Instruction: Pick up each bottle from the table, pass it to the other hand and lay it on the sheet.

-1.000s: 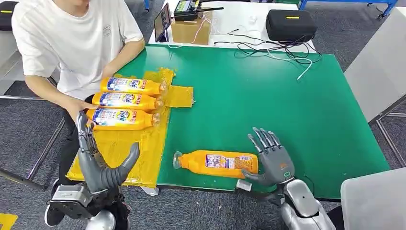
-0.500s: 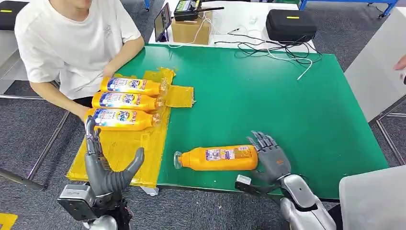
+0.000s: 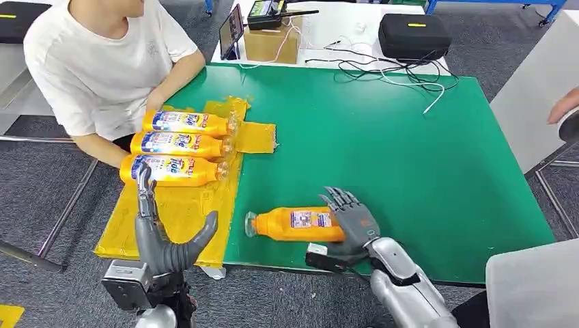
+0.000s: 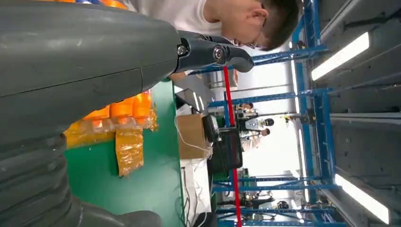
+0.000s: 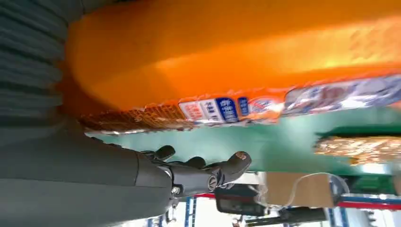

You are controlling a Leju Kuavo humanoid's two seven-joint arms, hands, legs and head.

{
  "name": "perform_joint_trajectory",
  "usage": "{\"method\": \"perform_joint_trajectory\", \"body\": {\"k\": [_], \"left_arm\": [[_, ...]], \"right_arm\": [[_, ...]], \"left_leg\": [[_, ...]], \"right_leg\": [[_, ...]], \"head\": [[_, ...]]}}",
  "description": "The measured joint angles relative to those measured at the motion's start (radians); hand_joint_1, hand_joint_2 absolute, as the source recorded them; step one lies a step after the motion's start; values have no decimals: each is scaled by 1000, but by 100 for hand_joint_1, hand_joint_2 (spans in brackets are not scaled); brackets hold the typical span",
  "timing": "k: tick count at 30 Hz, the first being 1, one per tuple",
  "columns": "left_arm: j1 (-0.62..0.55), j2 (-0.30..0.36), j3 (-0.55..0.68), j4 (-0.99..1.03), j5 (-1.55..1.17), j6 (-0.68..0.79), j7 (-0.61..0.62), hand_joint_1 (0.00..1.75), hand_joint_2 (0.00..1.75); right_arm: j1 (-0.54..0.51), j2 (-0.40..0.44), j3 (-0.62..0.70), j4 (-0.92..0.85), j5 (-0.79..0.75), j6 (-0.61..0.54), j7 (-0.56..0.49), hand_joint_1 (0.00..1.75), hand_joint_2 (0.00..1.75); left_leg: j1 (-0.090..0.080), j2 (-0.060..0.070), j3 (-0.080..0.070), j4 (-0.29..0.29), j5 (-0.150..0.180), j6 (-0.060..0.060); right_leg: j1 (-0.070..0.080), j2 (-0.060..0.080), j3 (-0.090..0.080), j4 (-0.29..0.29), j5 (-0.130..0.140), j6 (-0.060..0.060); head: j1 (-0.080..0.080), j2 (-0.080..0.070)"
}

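Orange detergent bottle [image 3: 300,224] lies on its side near the green table's [image 3: 410,150] front edge, long axis crosswise, cap pointing toward the yellow sheet [image 3: 177,205]. The right hand [image 3: 351,222] is held open at its base; the left hand [image 3: 164,232] hovers beside, fingers spread, holding nothing.

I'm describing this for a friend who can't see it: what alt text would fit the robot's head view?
The robot's right hand is held open at the base of an orange bottle lying on a green table. Its left hand hovers spread above a yellow sheet where three more bottles lie side by side, beside a seated person in white.
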Motion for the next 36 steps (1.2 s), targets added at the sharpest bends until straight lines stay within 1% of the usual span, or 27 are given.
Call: {"method": "perform_joint_trajectory", "body": {"k": [3, 4, 5, 6, 8, 11, 13, 15, 18, 21, 23, 25, 28, 29, 31, 33, 36], "left_arm": [[-5, -1, -5, 6, -1, 1, 2, 0, 175], [-7, -1, -7, 8, -1, 2, 3, 0, 175], [-9, -2, -9, 11, -2, 3, 3, 0, 175], [-10, -2, -10, 14, -6, 4, 5, 0, 175], [-11, -2, -10, 18, -18, 7, 10, 0, 175], [-10, -9, -10, 25, -26, 13, 16, 0, 175], [-10, -10, -9, 31, -31, 16, 18, 0, 175], [-10, -10, -8, 37, -31, 16, 21, 0, 175], [-10, -10, -8, 44, -31, 16, 24, 0, 175], [-10, -10, -8, 49, -31, 17, 29, 0, 175], [-9, -10, -8, 54, -31, 18, 31, 0, 175], [-9, -10, -8, 56, -29, 19, 32, 0, 175], [-6, -10, -8, 58, -16, 15, 32, 0, 175], [-4, -10, -8, 58, -7, 12, 32, 0, 175], [5, -10, -9, 56, 23, -1, 36, 0, 175], [21, -11, -9, 49, 89, -34, 61, 0, 175], [46, -27, -8, 42, 284, -108, 112, 0, 175]], "right_arm": [[-31, 21, 22, 28, -7, 38, 16, 0, 175], [-46, 26, 30, 39, -7, 63, 32, 9, 175], [-63, 31, 42, 58, -10, 103, 59, 169, 175], [-88, 37, 56, 80, -10, 150, 97, 175, 175], [-142, 46, 85, 125, -12, 238, 178, 175, 175], [-198, 59, 114, 193, -13, 310, 254, 175, 175], [-224, 63, 132, 231, -13, 327, 266, 175, 175], [-239, 66, 145, 259, -17, 329, 271, 175, 175], [-252, 67, 155, 283, -27, 336, 277, 175, 175], [-260, 67, 159, 302, -56, 357, 277, 175, 175], [-260, 63, 158, 305, -97, 356, 240, 175, 175], [-257, 60, 154, 305, -143, 351, 191, 175, 175], [-236, 57, 125, 293, -249, 319, 91, 175, 175], [-220, 58, 115, 276, -288, 293, 59, 175, 175], [-151, 62, 81, 202, -373, 235, -6, 175, 175], [-71, 74, 46, 108, -427, 167, -42, 175, 175], [58, 105, -14, -65, -500, 47, -85, 175, 175]], "left_leg": [[0, 0, 0, 0, 0, 0], [0, 1, 0, 0, 0, 0], [0, 2, 1, 0, 0, 0], [0, 3, 1, 0, 0, 0], [0, 5, 4, 0, 0, 0], [0, 5, 7, 0, 0, 0], [0, 4, 10, 0, -1, 0], [0, 5, 11, -1, -1, 0], [0, 4, 16, 0, -1, 0], [0, 3, 16, 0, -2, 0], [0, 3, 17, 0, -2, 0], [0, 3, 17, 0, -1, 0], [0, 4, 18, 0, -2, 0], [0, 4, 18, 0, -2, 0], [1, 4, 18, 0, -3, -1], [1, 4, 15, 0, -3, -1], [2, 2, 8, 0, -3, -2]], "right_leg": [[0, 0, 0, 0, 0, 0], [0, 0, 0, 0, 0, 0], [0, 0, 0, 0, 0, 0], [0, 1, 0, 0, 0, 0], [0, 3, 1, 0, 0, 0], [1, 3, 2, 0, 0, -1], [0, 3, 2, -1, 0, -1], [0, 3, 6, -1, 0, -1], [0, 3, 3, -1, 0, -1], [0, 3, 4, -1, -1, 0], [0, 3, 4, -1, -1, 0], [0, 3, 13, -1, 0, 0], [0, 3, 15, -1, 0, 0], [0, 3, 16, -1, 0, 0], [1, 3, 15, -1, 0, 0], [2, 3, 13, -1, 0, 0], [3, 2, 7, 0, -1, 0]], "head": [[0, 0], [0, 0], [0, 0], [0, 0], [0, 0], [0, 0], [0, 0], [0, 0], [0, 0], [0, 0], [0, 0], [0, 0], [0, 0], [0, 0], [1, 0], [0, 0], [0, 0]]}}
